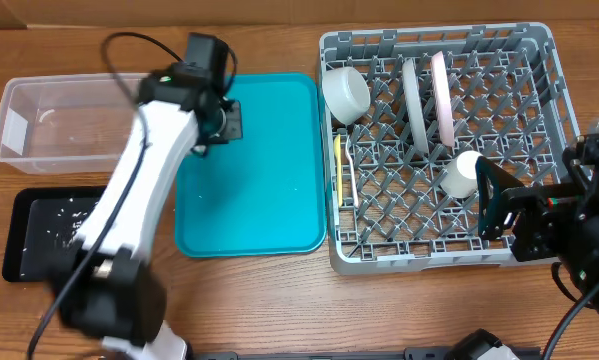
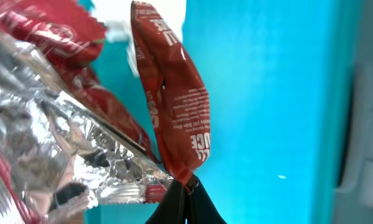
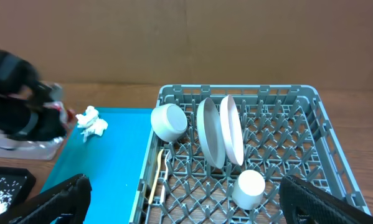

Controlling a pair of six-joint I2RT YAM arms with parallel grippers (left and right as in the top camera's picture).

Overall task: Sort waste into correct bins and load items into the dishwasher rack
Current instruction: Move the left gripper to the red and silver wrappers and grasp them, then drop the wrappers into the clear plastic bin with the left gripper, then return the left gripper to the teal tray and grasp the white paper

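Note:
In the left wrist view the crumpled silver foil wrapper [image 2: 80, 149] with red bits fills the left part of the frame, and my left gripper [image 2: 187, 186] is shut on the corner of its red part, above the teal tray [image 2: 267, 93]. From overhead that gripper [image 1: 229, 122] sits at the teal tray's far left corner. The white tissue [image 3: 91, 121] lies on the teal tray. Rice grains [image 1: 64, 225] lie in the black tray [image 1: 24, 265]; the clear tub [image 1: 69, 120] stands behind it. The dishwasher rack [image 1: 544, 90] holds a bowl [image 1: 346, 92], two upright plates [image 1: 414, 100], a cup [image 1: 461, 172] and a yellow utensil [image 1: 340, 165]. My right gripper [image 1: 499, 210] is open at the rack's near right side.
The teal tray [image 1: 259, 200] lies between the two bins and the rack. My left arm [image 1: 129, 200] stretches across the black tray and the teal tray's left edge. A brown cardboard wall [image 3: 186, 37] runs behind the table.

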